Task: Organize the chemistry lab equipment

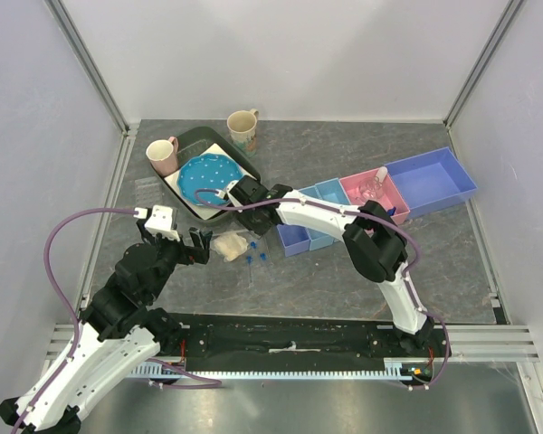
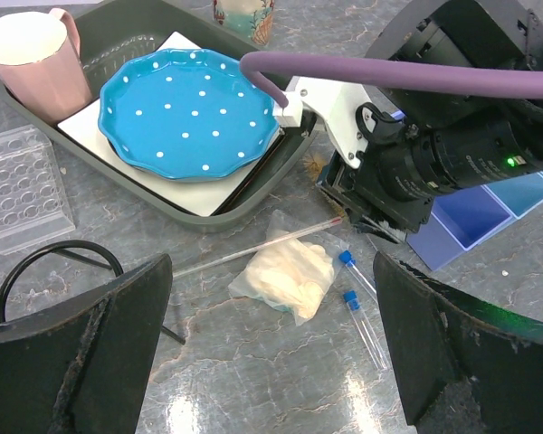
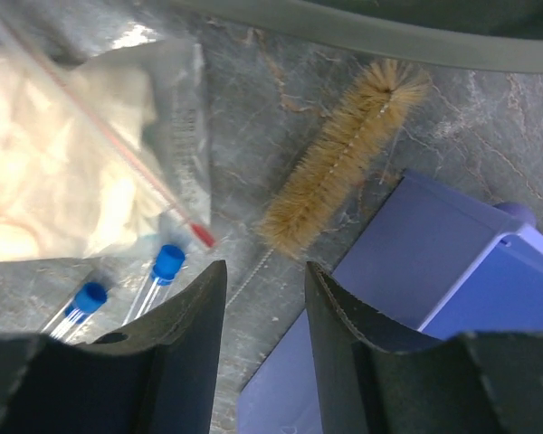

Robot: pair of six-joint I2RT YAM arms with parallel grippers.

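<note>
A clear bag of pale gloves [image 2: 285, 276] lies on the table, with a thin glass thermometer [image 2: 253, 249] across its far edge. Three blue-capped test tubes [image 2: 347, 259] lie just right of the bag. My left gripper [image 2: 271, 271] hovers above the bag, open wide and empty. My right gripper [image 3: 264, 271] is open and empty, low over the wire handle of a tan bottle brush [image 3: 344, 154]. The brush lies between the grey tray and a blue bin [image 3: 434, 244]. The thermometer's red tip [image 3: 202, 237] and the tube caps [image 3: 167, 262] lie left of the right fingers.
A grey tray [image 1: 192, 137] at the back left holds a blue dotted plate [image 1: 206, 176] and a pink mug [image 1: 163, 155]. A patterned mug [image 1: 243, 128] stands behind it. A clear tube rack [image 2: 18, 185] lies at the left. Blue, pink [image 1: 385, 181] and purple [image 1: 432, 181] bins line the right.
</note>
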